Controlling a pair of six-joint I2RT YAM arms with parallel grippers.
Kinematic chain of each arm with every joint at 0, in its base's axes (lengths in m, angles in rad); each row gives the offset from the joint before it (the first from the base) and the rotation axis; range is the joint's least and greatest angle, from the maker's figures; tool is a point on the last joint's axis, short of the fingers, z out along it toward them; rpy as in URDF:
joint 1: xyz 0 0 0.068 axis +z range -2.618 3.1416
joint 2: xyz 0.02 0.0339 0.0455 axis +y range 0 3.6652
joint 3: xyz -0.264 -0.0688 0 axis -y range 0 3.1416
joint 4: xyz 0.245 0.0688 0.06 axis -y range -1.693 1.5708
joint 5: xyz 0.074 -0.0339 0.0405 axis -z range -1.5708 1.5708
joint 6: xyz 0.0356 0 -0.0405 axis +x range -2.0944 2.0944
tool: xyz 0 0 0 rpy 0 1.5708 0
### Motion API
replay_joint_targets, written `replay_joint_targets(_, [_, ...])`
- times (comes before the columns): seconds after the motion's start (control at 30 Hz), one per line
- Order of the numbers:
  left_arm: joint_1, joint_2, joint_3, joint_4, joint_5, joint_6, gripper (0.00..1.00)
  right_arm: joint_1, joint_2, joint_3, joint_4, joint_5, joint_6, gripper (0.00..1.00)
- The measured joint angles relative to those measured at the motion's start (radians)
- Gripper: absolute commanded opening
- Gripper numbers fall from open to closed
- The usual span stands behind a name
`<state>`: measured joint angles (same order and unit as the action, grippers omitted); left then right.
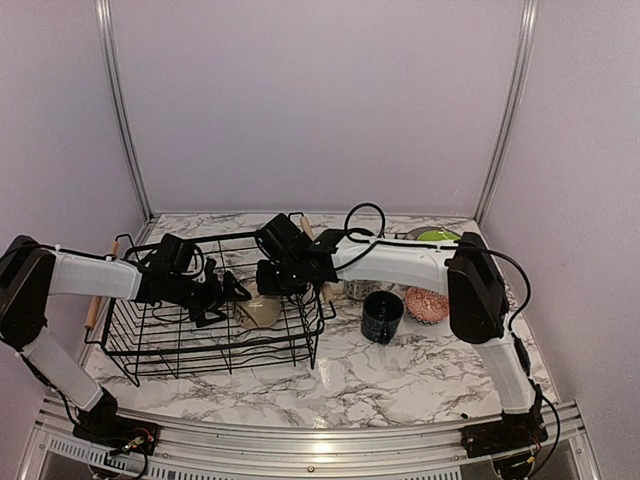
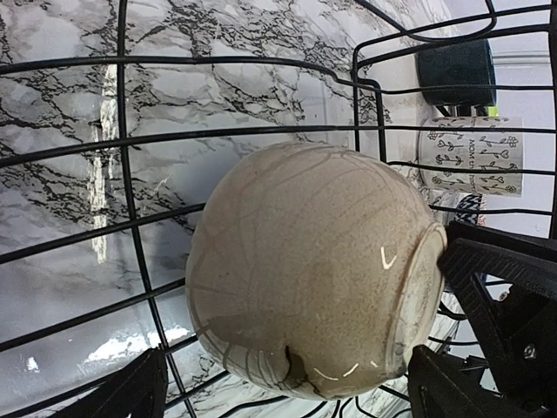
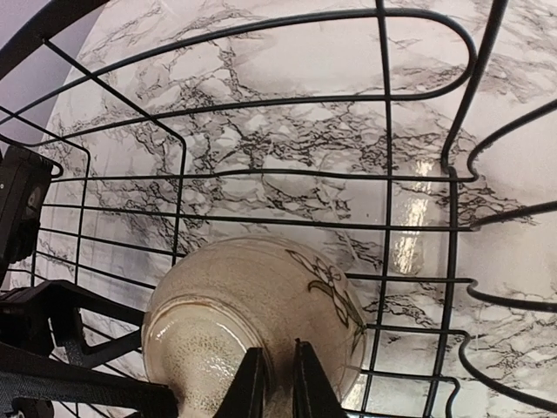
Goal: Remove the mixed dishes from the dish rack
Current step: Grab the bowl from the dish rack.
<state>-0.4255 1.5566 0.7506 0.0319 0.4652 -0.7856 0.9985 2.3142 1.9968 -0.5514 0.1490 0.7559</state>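
The dish rack (image 1: 118, 322) fills the left-centre of the worktop (image 1: 400, 380), and 1 tan bowl (image 1: 260, 312) lies on its side at the rack's right end. The left hand (image 1: 222, 298) gapes wide beside the bowl, holding nothing. The right hand (image 3: 278, 383) pinches the bowl's rim between 2 nearly closed fingers. I would lift straight up and slowly to clear the wires before swinging right, because such a thin pinch may let the bowl swivel.

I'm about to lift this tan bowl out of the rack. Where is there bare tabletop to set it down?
The widest bare patch is the near tabletop, between the right end of the rack, the dark-blue mug and the front edge. It is crowded further back: the patterned mug, red bowl and green plate sit close together.
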Motion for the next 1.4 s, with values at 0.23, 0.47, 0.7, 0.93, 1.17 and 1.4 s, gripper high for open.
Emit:
replay_joint_targets(0.23, [-0.006,0.001,-0.071,0.173,0.009,-0.095,0.99,-0.005,-0.05,-0.08,0.03,0.019,0.021,0.1])
replay_joint_targets(0.47, [-0.026,0.053,-0.087,0.322,0.03,-0.176,0.99,-0.006,-0.052,-0.088,0.043,0.022,0.029,0.11])
replay_joint_targets(0.7, [-0.035,0.098,-0.105,0.452,0.033,-0.248,0.85,-0.011,-0.058,-0.106,0.07,0.014,0.03,0.13])
replay_joint_targets(0.93, [-0.035,0.09,-0.227,0.662,0.017,-0.352,0.7,-0.019,-0.084,-0.152,0.113,-0.036,0.011,0.16])
replay_joint_targets(1.17, [-0.039,0.058,-0.291,0.747,0.005,-0.417,0.59,-0.021,-0.15,-0.263,0.204,-0.107,-0.028,0.21])
replay_joint_targets(1.4, [-0.043,0.052,-0.313,0.839,0.01,-0.477,0.62,-0.035,-0.189,-0.299,0.246,-0.135,-0.063,0.35])
